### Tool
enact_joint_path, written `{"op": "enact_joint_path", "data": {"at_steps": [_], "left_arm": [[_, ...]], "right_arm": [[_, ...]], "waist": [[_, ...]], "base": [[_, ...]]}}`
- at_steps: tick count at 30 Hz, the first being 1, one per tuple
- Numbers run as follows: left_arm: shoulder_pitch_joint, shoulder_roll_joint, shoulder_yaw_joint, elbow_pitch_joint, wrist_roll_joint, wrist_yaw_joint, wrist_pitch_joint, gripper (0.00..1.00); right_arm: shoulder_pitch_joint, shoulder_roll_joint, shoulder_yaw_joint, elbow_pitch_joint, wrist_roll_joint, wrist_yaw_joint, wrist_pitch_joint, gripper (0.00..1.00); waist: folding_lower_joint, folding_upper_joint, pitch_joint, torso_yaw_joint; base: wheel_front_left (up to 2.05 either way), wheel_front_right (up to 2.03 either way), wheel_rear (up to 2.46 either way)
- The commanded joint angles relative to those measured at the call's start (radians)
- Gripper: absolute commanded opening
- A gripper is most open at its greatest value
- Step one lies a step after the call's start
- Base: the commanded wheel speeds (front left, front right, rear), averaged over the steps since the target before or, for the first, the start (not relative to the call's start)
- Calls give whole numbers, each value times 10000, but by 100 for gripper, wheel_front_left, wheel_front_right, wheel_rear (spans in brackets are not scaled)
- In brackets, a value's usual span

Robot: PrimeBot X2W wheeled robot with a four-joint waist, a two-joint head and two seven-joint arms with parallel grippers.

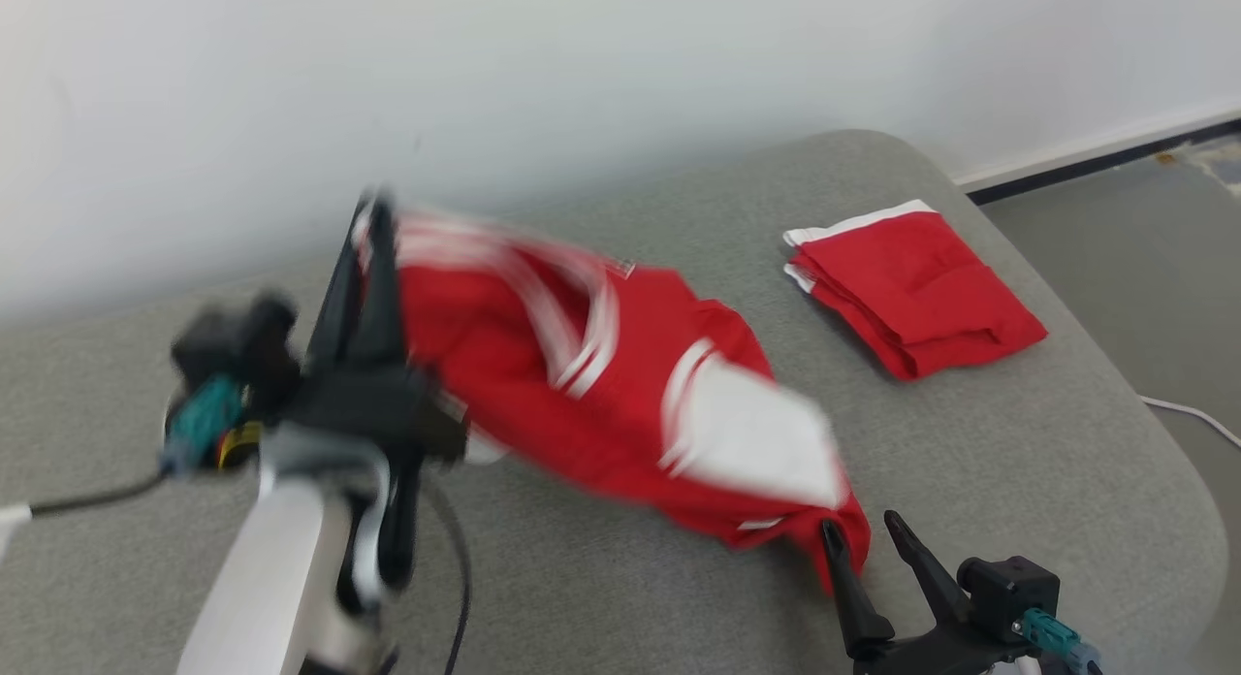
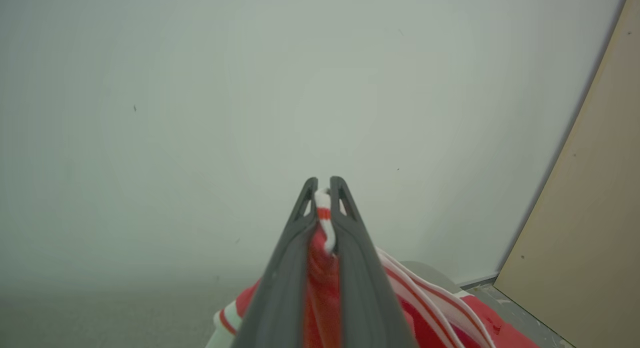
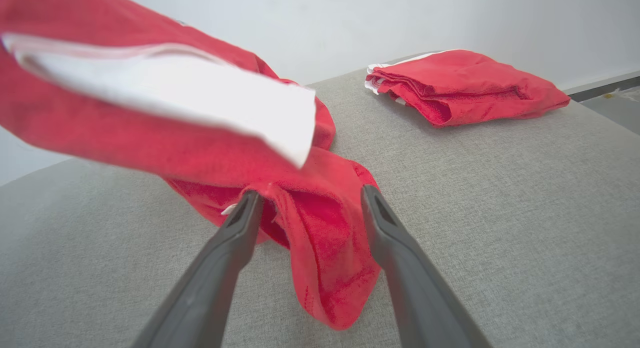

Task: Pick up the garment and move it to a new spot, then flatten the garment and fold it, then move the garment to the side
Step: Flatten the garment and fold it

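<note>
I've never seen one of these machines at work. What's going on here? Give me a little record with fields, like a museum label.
surface: grey fabric-covered surface, white wall behind
garment in work: crumpled red cloth garment with white stripes, one end lifted, blurred
left gripper: shut on the garment's striped edge, raised
right gripper: open, a low red corner lies between its fingers, not clamped
also there: folded red cloth garment with white trim, far right of the surface
stage: lifted, not yet flattened or folded
</note>
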State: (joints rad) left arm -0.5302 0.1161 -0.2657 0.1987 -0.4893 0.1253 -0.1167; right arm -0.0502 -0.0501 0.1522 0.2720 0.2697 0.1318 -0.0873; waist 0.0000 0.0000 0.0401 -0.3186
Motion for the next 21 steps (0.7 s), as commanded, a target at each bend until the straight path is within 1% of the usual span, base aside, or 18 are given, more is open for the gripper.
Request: {"op": "enact_joint_path", "data": {"at_steps": [1, 4, 7, 8, 9, 13, 18, 21], "left_arm": [[613, 129, 178, 218, -141, 61, -161, 0], [1791, 399, 744, 998, -545, 187, -471, 0], [2376, 538, 1245, 1780, -892, 192, -870, 0], [2512, 563, 1332, 1999, -914, 221, -982, 39], [2615, 590, 1454, 2171, -967, 229, -1071, 99], [2900, 544, 1810, 2665, -1226, 54, -1277, 100], [3257, 546, 1960, 2899, -1372, -53, -1348, 100], [3543, 339, 1636, 2839, -1532, -506, -1118, 100]], "right_arm": [[86, -4, 4, -47, -42, -25, 16, 100], [55, -1, 0, -102, -81, -25, 49, 100], [53, -3, 24, -139, -170, -25, 124, 100], [65, -3, 45, -147, -171, -25, 138, 100], [80, -3, 60, -161, -162, -25, 153, 100], [122, -4, 121, -192, -144, -25, 222, 100], [229, -3, 104, -243, -163, -25, 249, 100], [273, -4, 60, -266, -197, -25, 270, 100]], "waist": [[0, 0, 25, 348], [0, 0, 81, 599], [0, 0, 79, 843], [0, 0, 57, 899], [0, 0, 37, 948], [0, 0, -58, 1071], [0, 0, -115, 1147], [0, 0, -126, 1185]], "base": [[0, 0, 0], [0, 0, 0], [0, 0, 0], [0, 0, 0], [0, 0, 0], [0, 0, 0], [0, 0, 0], [0, 0, 0]]}}
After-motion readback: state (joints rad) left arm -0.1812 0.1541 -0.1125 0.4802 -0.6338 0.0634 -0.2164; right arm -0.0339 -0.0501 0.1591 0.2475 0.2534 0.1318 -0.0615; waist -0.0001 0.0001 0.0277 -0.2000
